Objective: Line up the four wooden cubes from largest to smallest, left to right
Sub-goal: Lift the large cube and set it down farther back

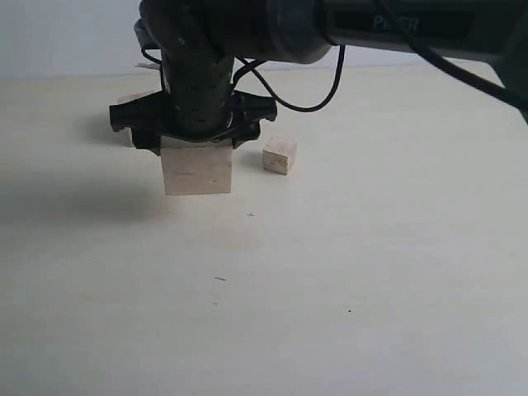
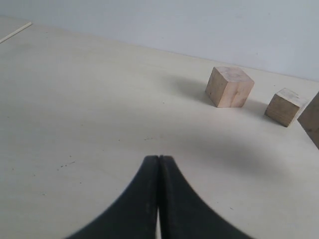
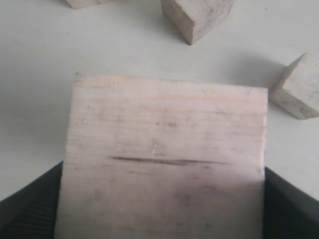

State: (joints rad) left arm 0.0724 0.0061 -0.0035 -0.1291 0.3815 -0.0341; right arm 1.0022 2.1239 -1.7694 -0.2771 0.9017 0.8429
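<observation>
The right hand (image 1: 196, 142), black and hard-surfaced, is seen spread wide and clamped on the largest cube (image 3: 164, 159), one dark finger (image 3: 30, 211) being pressed against each of two opposite sides. The block is of pale, unpainted wood with square edges; fine straight grain is shown on its upper face, and a thin dark slit is cut across that face. It is held well clear of the counter. A black cable (image 1: 297, 103) is looped beside the wrist. Just beside the held block, on the right of the exterior view and apart from it, a small cube (image 1: 280, 155) of the same light wood is set on the counter. A medium cube (image 2: 229, 86), with darker end grain on one side, is found near it, and a fourth cube (image 3: 84, 2) is cut off by the edge of the right wrist view. The counter is smooth, matt and cream-coloured, with a few tiny dark specks. The left hand (image 2: 158, 199) is kept well apart, its two curved black fingers pressed together with nothing between them.
</observation>
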